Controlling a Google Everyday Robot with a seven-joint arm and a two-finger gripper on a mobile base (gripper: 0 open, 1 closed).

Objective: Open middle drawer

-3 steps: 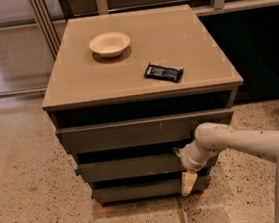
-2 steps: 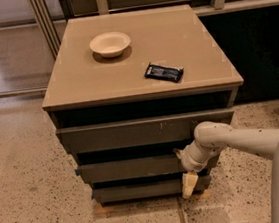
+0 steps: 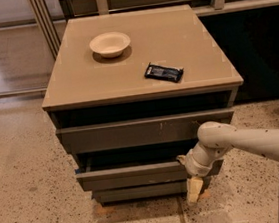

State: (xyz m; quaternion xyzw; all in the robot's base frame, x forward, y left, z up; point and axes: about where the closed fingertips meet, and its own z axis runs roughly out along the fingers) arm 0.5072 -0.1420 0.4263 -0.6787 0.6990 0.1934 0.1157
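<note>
My pincer (image 3: 194, 190) sits low in the frame, right of centre. It hangs tip-down in front of the right-hand end of the lowest drawer front (image 3: 138, 191), close above the speckled floor (image 3: 33, 196). It is fully open, but I cannot tell whether it has hold of anything. My pale arm (image 3: 253, 140) reaches in from the right edge of the frame, and its wrist covers the right end of the middle drawer (image 3: 132, 176).

The middle drawer lies in the lower middle of the frame, second of three stacked fronts under the bench (image 3: 181, 38). It is a long, flat, dark grey-brown strip, and its long axis runs level from left to right across the frame. Its face is turned toward the bottom edge of the frame. A small blue mark (image 3: 78, 170) shows at its left end. A dark band of shadow lies between it and the wider top drawer front (image 3: 132, 133), which has pale scratches.

A cream bowl (image 3: 110, 43) stands on the bench top in the upper middle of the frame. A dark packet (image 3: 164, 72) lies well apart from it, toward the right.
</note>
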